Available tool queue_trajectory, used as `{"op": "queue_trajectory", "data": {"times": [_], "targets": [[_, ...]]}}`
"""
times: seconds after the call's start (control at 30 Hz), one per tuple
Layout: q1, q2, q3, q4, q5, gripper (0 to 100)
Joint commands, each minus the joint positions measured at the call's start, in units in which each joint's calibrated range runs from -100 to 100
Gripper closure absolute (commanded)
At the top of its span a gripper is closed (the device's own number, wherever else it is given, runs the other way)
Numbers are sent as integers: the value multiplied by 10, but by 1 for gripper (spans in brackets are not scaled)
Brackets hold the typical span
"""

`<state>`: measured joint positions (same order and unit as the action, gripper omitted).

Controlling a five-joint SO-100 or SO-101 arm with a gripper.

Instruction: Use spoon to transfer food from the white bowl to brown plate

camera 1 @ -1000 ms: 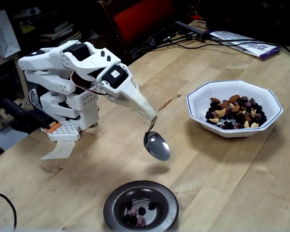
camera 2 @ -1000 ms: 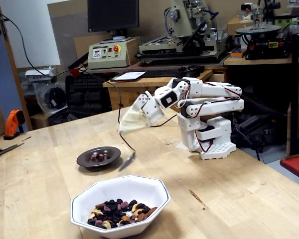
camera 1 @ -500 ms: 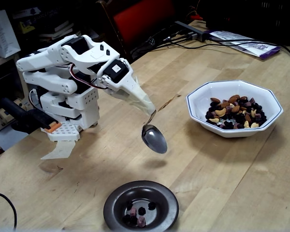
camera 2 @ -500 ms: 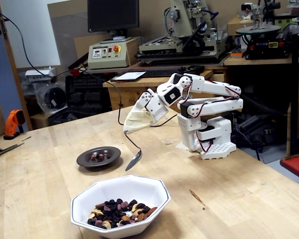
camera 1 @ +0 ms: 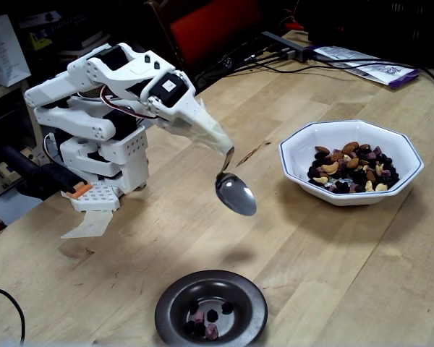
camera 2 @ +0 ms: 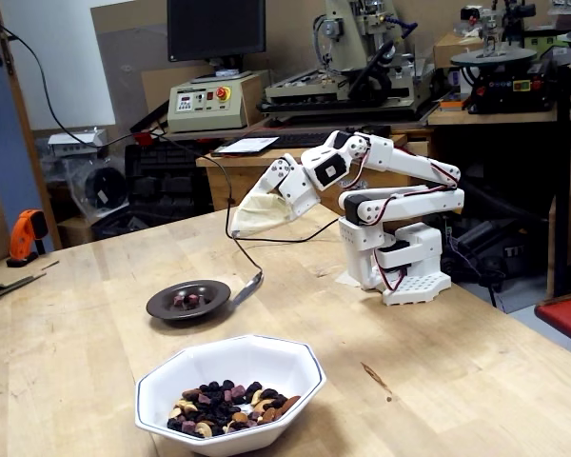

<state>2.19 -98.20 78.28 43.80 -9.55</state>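
Note:
A shiny spoon (camera 1: 236,194) hangs empty in the air, its short handle held in the white tapered gripper (camera 1: 228,153) at the arm's tip. In the other fixed view the spoon (camera 2: 249,287) slants down from the gripper (camera 2: 236,228), just right of the brown plate (camera 2: 162,307). The brown plate (camera 1: 170,307) lies at the near table edge with a few dark and pinkish bits of food (camera 1: 206,322) in its centre. The white bowl (camera 1: 296,170) stands to the right of the spoon, holding a heap of food (camera 1: 353,171). The bowl (camera 2: 228,357) is nearest in the other view.
The arm's white base (camera 1: 101,155) stands at the table's left side. A black cable (camera 1: 7,303) curls at the lower left, and papers (camera 1: 362,61) lie at the back right. Benches with machines (camera 2: 362,57) stand behind the table, and an orange tool (camera 2: 24,236) sits at its left.
The arm has lifted, carrying the empty spoon higher above the table and slightly toward the white bowl. Bowl, plate and food have not moved.

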Motion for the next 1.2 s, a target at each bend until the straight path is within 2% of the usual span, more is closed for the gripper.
{"op": "queue_trajectory", "data": {"times": [0.0,1.17], "targets": [[-3,3,-40,-12,0,96],[-1,0,-35,-12,1,96]]}}
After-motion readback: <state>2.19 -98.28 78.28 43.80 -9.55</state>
